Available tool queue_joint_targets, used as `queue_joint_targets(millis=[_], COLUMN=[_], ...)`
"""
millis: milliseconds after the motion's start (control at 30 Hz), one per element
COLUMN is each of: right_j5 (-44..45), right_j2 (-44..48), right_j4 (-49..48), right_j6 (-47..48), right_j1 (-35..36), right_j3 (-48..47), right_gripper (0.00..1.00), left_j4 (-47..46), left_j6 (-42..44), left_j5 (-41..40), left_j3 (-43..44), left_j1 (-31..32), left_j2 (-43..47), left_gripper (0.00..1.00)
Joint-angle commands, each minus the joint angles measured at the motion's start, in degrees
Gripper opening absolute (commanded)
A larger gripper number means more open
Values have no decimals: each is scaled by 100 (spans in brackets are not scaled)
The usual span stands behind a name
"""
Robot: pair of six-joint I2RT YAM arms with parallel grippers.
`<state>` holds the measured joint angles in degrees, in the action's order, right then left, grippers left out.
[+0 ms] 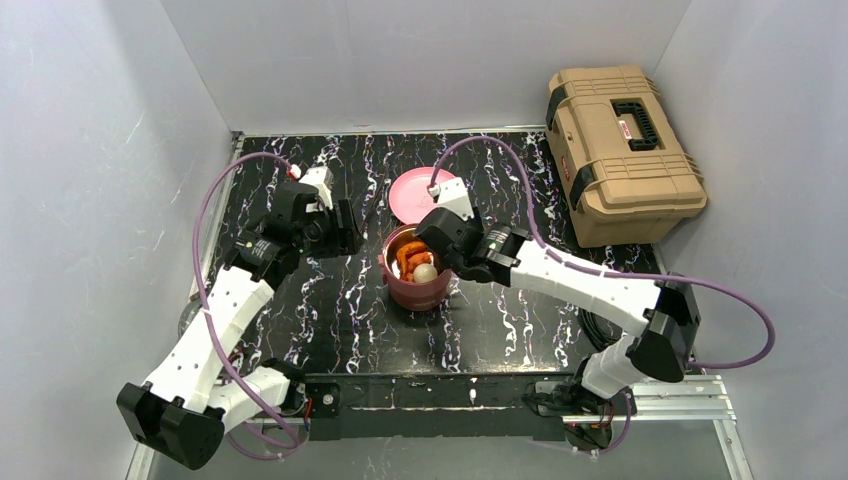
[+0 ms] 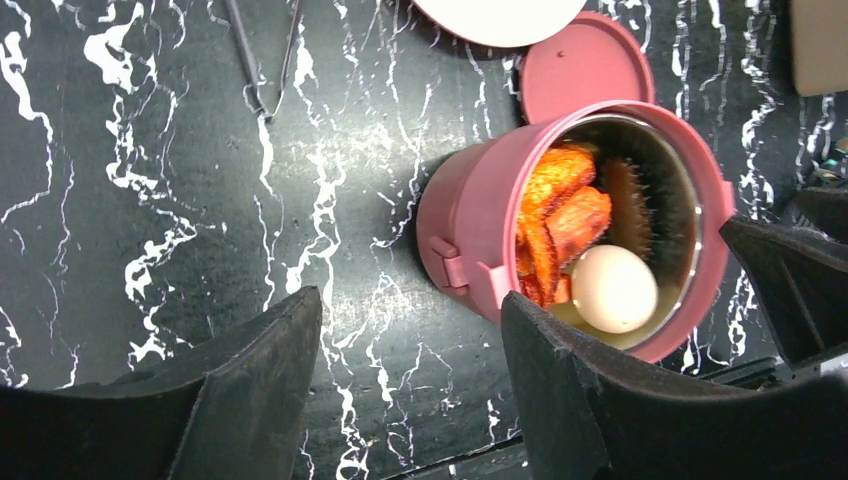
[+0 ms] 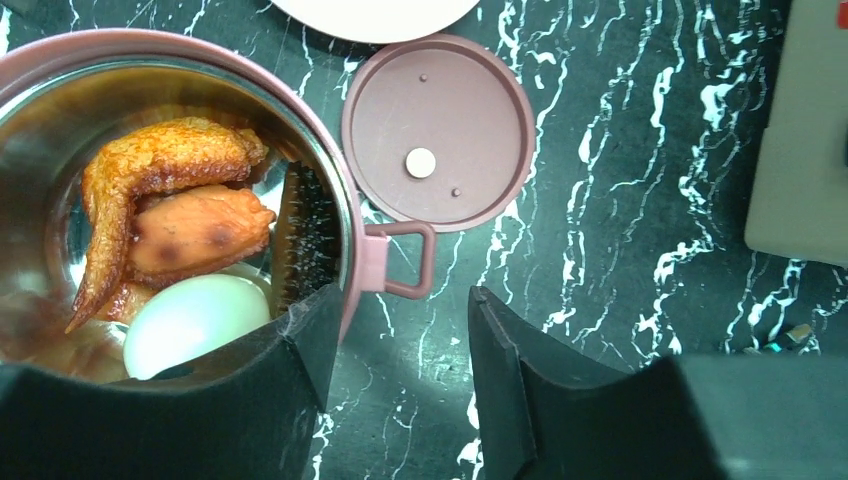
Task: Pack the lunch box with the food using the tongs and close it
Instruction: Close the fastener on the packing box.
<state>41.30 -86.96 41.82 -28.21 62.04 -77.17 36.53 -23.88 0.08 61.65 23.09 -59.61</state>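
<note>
The left hand hangs over the black and white surface, on the left side. Its two dark fingers are spread wide. Nothing is between them, only the bare surface. The hand is let go and holds nothing.

Just past it, a bit farther away, the thin dark tongs lie flat on the surface. No hand touches them.

In the middle stands the lunch box. It is a round pink-red pot with a shiny metal inside, and it has no lid on. The food is in it: an orange chicken wing, another orange-brown piece, a white egg and a dark brown bit.

Behind the lunch box, on the far side, a flat round lid with a pale dot in the middle lies on the surface, just beside the pot. A pink plate sits just past the lid.

The right hand is at the right edge of the lunch box. Its fingers are apart too. One finger is over the rim of the pot. The small pink loop on the pot's side sits near the gap, but the hand is not squeezing it.

Far off on the right is a big tan toolbox, well apart from everything.
</note>
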Motion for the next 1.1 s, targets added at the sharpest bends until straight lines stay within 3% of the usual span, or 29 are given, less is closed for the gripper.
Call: queue_joint_targets(millis=[0,200,467,600,833,1067], right_j5=[477,368,-1059,-1935,-2056,-2936], right_j2=[504,868,1320,1262,1236,1278], right_j4=[258,396,-417,-948,-1150,-1648], right_j6=[64,194,320,219,155,136], right_j1=[4,-617,-1503,-1528,-1655,-1953], right_j3=[-295,-18,1228,1625,1707,1928], right_gripper=[58,55,52,49,47,44], left_j4=[205,212,-289,-691,-964,-1118], left_j6=[310,372,-41,-246,-447,-510], left_j5=[440,242,491,822,1259,1504], left_j3=[502,1112,1280,1170,1036,990], left_j1=[113,1191,2154,2279,2287,2285], left_j2=[146,-270,-991,-1269,-1788,-2084], left_gripper=[63,61,59,57,51,46])
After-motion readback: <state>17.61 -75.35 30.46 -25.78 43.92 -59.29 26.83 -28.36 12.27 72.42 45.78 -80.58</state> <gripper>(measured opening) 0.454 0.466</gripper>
